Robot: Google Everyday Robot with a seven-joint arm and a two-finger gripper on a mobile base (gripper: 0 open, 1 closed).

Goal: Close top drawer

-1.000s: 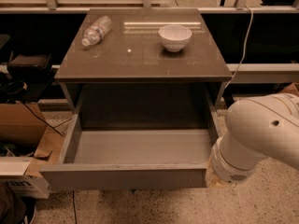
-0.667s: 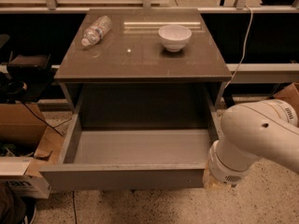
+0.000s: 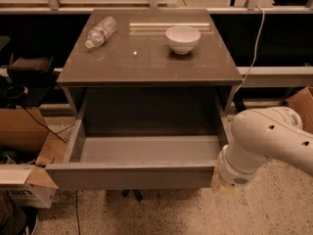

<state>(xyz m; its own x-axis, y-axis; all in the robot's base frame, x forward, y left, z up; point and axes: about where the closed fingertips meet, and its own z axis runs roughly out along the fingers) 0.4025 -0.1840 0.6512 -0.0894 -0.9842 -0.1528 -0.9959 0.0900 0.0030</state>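
Observation:
The top drawer (image 3: 132, 176) of the grey cabinet is pulled far out toward me. Its wide, plain, handle-less front faces me and its shallow tray is bare inside. My white arm (image 3: 274, 136) reaches in from the right. Its wrist points down and left, and my gripper (image 3: 220, 184) is at the front right corner of the drawer, next to the end of the drawer front. Most of the gripper is hidden by the wrist and the drawer front. The lower drawers are hidden below the open drawer.
On the cabinet top (image 3: 146, 62) lie a clear plastic bottle (image 3: 100, 31) at the back left and a white bowl (image 3: 183, 38) at the back right. Cardboard boxes (image 3: 22, 185) stand on the floor at the left, with another box (image 3: 301, 106) at the right. A cable (image 3: 254, 43) hangs at the right.
My arm has shifted a little left, bringing the wrist closer to the drawer's front right corner. The drawer has moved in a little.

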